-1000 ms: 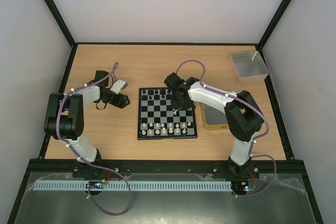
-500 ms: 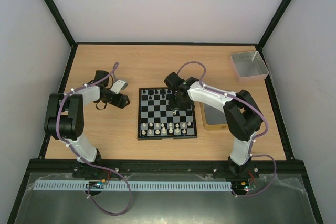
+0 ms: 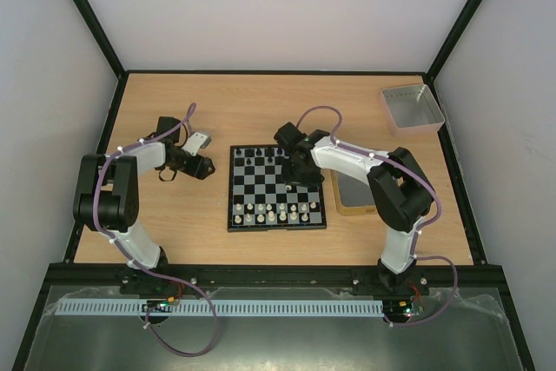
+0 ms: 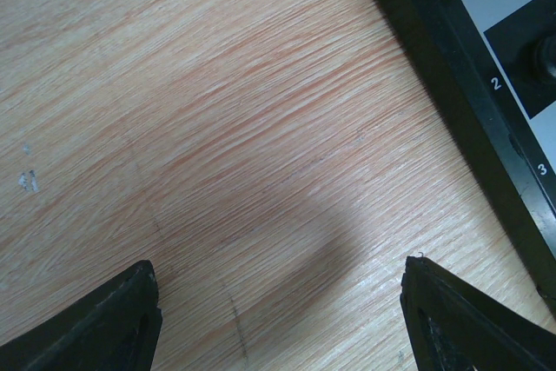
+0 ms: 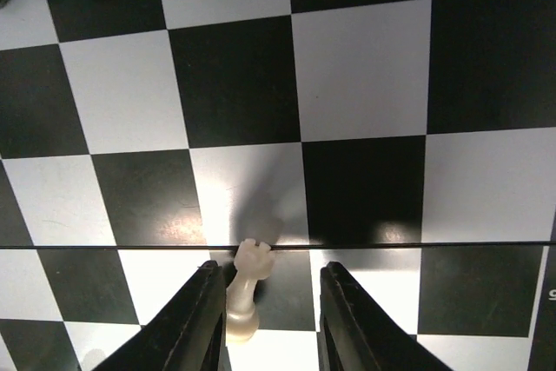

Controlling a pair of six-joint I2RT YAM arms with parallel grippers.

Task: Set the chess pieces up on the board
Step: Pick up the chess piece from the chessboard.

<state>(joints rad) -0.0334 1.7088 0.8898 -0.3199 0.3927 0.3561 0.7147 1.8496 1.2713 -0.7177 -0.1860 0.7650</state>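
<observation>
Black-rimmed board (image 4: 447, 84) beside left end effector (image 4: 280, 268)

White numerals 1, 2 and 3 run down the black rim of the board (image 4: 473, 45) at the upper right of the left wrist view, each printed beside a row of squares. In the right wrist view, a fragment of a white character sits at the far right edge, lower down, cut off by the frame and unreadable. Seen from overhead, any markings are too small to read.
</observation>
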